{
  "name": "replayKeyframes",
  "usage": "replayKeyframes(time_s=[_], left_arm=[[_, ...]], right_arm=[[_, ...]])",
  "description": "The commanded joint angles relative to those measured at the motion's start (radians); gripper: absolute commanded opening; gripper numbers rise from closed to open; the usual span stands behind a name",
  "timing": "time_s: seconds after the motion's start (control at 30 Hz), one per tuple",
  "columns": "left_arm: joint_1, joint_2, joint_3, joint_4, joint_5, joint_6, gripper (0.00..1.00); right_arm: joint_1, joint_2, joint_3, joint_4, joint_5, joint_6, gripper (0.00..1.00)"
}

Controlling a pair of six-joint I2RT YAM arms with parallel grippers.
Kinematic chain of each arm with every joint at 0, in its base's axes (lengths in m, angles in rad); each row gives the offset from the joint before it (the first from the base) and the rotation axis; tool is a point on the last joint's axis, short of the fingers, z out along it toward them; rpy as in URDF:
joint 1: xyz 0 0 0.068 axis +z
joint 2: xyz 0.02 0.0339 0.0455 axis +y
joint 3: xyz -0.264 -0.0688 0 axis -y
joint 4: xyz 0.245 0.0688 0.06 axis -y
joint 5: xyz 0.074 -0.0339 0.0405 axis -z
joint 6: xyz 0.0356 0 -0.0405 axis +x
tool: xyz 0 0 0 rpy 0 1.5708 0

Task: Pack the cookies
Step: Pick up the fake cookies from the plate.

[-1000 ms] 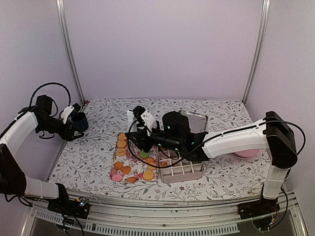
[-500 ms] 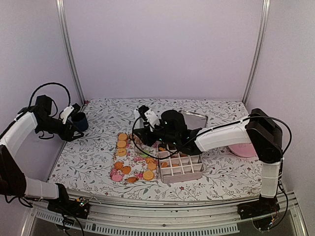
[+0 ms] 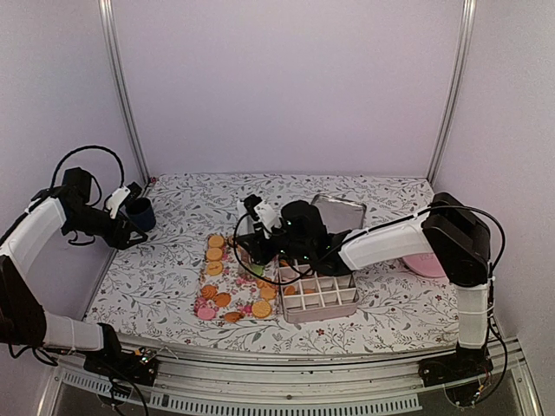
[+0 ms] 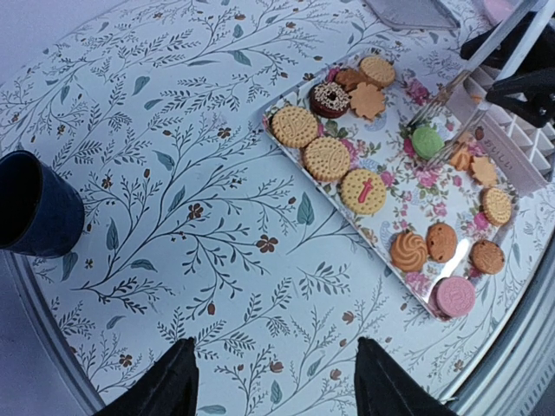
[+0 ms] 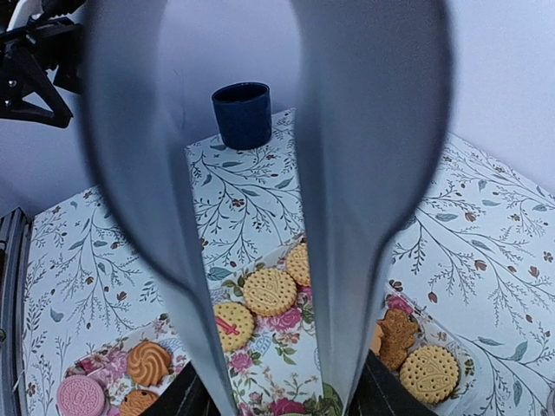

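at far left the left gripper (image 4: 279, 381) hangs spread wide and empty near the dark blue cup (image 4: 35, 204). the cookies (image 4: 328, 159) lie on the floral tray (image 4: 395, 195) at centre. the right gripper (image 5: 277, 406) stands half spread, astride the green cookie (image 4: 426, 141); whether it pinches cannot be told. since a second ago its elbow has swung toward centre, and the left arm has stayed put.

Top external: high, rear, wide. Wrist views: close, angled down. All share cookies (image 4: 328, 159).
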Motion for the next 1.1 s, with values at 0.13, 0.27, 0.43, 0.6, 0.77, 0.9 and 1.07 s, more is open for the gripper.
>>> replayKeyframes(time_s=[0.13,0.27,0.43,0.6,0.77,0.9,1.07], left_arm=[[0.007,-0.008,0.005,-0.006,-0.001,0.010,0.62],[0.007,-0.007,0.003,-0.006,-0.001,0.009,0.62],[0.007,-0.007,0.005,-0.006,0.000,0.008,0.63],[0.007,-0.007,0.006,-0.004,0.004,0.005,0.62],[0.006,-0.001,0.009,-0.003,0.010,0.003,0.62],[0.006,0.004,0.009,0.001,0.013,0.001,0.62],[0.006,0.006,0.006,0.005,0.017,0.003,0.63]], right_arm=[[0.001,-0.045,-0.067,0.018,0.018,0.035,0.37],[-0.001,-0.082,-0.068,0.019,0.033,0.031,0.31],[-0.001,-0.179,-0.072,0.026,0.058,0.019,0.29],[0.000,-0.338,-0.144,0.031,0.116,-0.010,0.28],[-0.001,-0.493,-0.280,0.027,0.196,-0.026,0.27],[-0.003,-0.615,-0.412,0.004,0.264,-0.014,0.27],[-0.003,-0.766,-0.573,-0.052,0.338,0.033,0.26]])
